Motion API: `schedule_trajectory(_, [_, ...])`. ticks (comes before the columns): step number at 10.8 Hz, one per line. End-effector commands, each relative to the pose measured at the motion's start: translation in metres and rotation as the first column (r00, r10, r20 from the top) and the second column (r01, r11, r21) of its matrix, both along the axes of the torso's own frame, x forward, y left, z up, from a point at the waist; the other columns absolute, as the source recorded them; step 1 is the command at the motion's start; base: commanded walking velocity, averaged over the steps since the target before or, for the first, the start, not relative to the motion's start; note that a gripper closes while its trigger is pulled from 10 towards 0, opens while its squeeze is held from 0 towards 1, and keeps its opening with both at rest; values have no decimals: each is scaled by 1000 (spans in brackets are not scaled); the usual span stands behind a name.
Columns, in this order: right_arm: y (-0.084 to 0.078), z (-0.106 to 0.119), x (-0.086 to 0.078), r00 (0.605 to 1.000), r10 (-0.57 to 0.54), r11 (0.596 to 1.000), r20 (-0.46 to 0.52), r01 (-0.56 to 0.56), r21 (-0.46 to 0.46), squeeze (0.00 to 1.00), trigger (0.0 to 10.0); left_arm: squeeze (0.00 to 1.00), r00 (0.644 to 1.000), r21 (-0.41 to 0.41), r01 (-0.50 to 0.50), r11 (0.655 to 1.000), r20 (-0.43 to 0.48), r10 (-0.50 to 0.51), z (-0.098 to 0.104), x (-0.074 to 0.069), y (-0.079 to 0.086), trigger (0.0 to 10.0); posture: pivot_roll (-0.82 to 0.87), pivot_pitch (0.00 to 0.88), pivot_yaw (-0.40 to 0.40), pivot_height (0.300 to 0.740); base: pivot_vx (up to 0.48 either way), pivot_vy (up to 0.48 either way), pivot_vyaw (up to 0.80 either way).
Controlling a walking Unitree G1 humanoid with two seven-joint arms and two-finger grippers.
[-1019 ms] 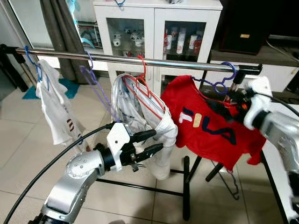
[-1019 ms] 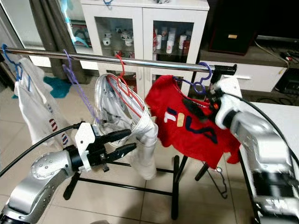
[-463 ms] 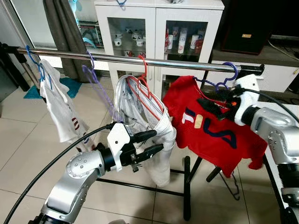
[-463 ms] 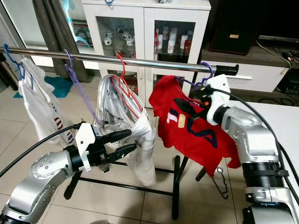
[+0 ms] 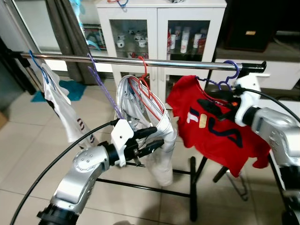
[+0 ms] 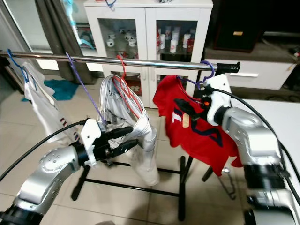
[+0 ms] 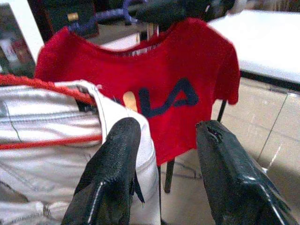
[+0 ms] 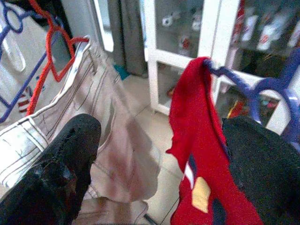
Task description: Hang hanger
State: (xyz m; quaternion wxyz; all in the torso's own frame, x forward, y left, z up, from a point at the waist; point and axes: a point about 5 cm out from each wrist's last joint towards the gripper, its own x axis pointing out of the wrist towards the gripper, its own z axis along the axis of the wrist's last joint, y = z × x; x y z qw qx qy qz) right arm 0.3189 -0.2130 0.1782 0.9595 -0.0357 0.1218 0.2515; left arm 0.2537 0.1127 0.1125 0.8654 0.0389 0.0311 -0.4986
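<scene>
A purple hanger (image 5: pixel 230 70) carries a red FILA shirt (image 5: pixel 220 136), and its hook sits over the right end of the chrome rail (image 5: pixel 187 63). My right gripper (image 5: pixel 216 102) is at the shirt's collar just under the hook. In the right wrist view its fingers (image 8: pixel 61 173) are spread wide, so it is open, with the shirt (image 8: pixel 197 117) and hanger (image 8: pixel 262 89) between them. My left gripper (image 5: pixel 152 139) is open, low in front of white trousers (image 5: pixel 161 154), holding nothing.
The trousers hang on a red hanger (image 5: pixel 143 70). Further left along the rail are a bare purple hanger (image 5: pixel 101 84) and a white shirt (image 5: pixel 65 112). A white glass-door cabinet (image 5: pixel 161 28) stands behind the rack. A white table (image 6: pixel 281 117) is at the right.
The whole picture has shifted, so the camera moved. My right arm has drawn in closer to the rail and the red shirt has swung a little. The left gripper holds its pose.
</scene>
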Motion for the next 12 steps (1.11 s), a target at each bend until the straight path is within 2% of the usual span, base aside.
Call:
schedule_trajectory(1, [-2,10,-2,999,-7,1000,35,7,0,0,10000,0,1000,8,8,1000,13,-8,3,3,-1,10000,-42,0,122,740,0,0,0])
schedule_trajectory(2, [-4,24,-3,996,-18,1000,84,17,15,98,10000,0,999,-15,42,999,28,-42,9,4,-4,10000,-37,0,103,740,0,0,0])
schedule_trajectory(3, [-6,29,-4,994,-17,1000,107,16,18,800,10000,0,998,-10,54,998,44,-54,12,5,-5,10000,-33,0,93,740,0,0,0])
schedule_trajectory(4, [-9,39,-6,988,-14,1000,154,14,3,1000,10000,0,997,-19,34,999,74,-33,19,10,-3,10000,-29,0,83,740,0,0,0])
schedule_trajectory(6, [-11,41,-5,989,-21,999,149,25,-25,1000,10000,0,997,-19,31,999,75,-29,18,9,-3,10000,-27,0,62,740,0,0,0])
schedule_trajectory(7, [-7,33,-2,992,-18,998,125,25,-56,1000,10000,0,997,-19,29,999,73,-28,17,7,-4,10000,-32,0,54,740,0,0,0])
schedule_trajectory(10, [-4,25,16,979,-145,986,142,156,-66,1000,10000,0,997,-18,40,999,71,-39,16,4,-6,10000,-34,0,58,740,0,0,0])
schedule_trajectory(11, [-2,23,20,972,-187,976,146,200,-85,0,10000,0,997,-14,39,999,71,-38,16,3,-5,10000,-25,0,60,740,0,0,0])
schedule_trajectory(12, [1,16,22,971,-200,968,131,217,-130,0,10000,0,997,-10,39,999,70,-38,16,3,-5,10000,-23,0,61,740,0,0,0])
